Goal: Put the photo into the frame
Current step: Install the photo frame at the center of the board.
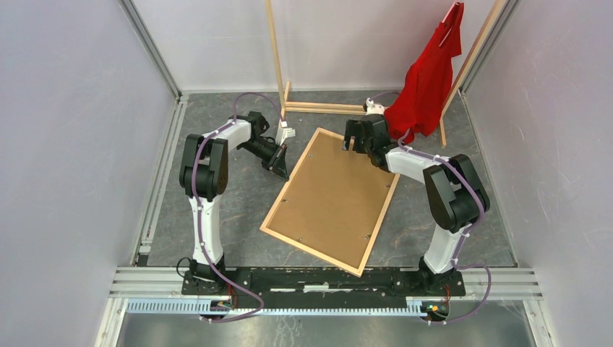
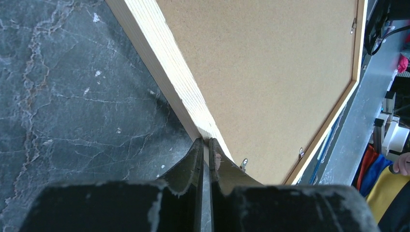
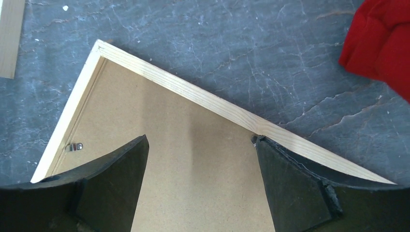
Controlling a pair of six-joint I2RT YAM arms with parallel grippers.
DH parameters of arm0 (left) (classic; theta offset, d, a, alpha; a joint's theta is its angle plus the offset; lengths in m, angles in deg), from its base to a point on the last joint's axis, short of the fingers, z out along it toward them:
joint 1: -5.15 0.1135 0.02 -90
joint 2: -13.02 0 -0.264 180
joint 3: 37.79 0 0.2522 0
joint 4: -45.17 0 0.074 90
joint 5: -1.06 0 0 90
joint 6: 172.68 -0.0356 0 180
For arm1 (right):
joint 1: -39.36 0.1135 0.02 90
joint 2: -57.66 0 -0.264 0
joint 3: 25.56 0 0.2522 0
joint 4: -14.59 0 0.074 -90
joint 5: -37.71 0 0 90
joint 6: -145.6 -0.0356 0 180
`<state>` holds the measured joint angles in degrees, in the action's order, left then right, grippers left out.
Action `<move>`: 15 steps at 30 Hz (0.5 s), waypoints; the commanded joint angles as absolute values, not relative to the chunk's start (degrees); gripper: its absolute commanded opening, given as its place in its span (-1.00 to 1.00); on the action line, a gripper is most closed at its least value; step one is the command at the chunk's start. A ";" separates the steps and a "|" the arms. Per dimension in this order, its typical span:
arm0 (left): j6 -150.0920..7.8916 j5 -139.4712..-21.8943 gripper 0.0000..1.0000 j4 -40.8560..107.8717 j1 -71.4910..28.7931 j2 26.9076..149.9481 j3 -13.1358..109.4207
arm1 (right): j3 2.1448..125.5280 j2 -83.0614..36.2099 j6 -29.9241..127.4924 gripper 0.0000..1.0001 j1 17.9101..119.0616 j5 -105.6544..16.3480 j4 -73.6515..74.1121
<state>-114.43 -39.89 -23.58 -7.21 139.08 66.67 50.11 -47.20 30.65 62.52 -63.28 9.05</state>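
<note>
The frame [image 1: 309,251] of light wood lies face down and slanted on the dark table. A brown backing board [image 1: 332,195] fills it. The photo is hidden. My left gripper [image 1: 280,170] is shut, its tips against the outer side of the frame's left rail [image 2: 167,63]; dark table shows in the thin slit between the fingers [image 2: 205,141]. My right gripper [image 1: 354,141] is open and empty above the backing board [image 3: 193,154] near the frame's far corner. In the right wrist view [image 3: 200,140] its right fingertip sits at the inner edge of the far rail [image 3: 193,94].
A tall wooden clothes rack [image 1: 318,107] with a red shirt [image 1: 426,79] stands behind the frame; the shirt hangs close to my right arm [image 3: 382,38]. Small metal clips [image 3: 73,146] sit along the board's edge. Grey walls enclose the table on three sides.
</note>
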 commanded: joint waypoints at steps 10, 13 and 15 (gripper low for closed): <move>-115.46 -43.73 -0.79 -24.60 -7.43 138.70 65.36 | 51.91 -47.50 32.14 0.73 64.94 -60.58 8.41; -115.92 -42.56 -0.70 -26.33 -7.04 137.55 66.42 | 53.00 -46.54 35.37 0.79 69.46 -61.36 7.40; -116.63 -42.66 -0.62 -28.23 -6.33 136.19 67.42 | 51.72 -43.96 37.40 0.81 72.31 -60.30 7.72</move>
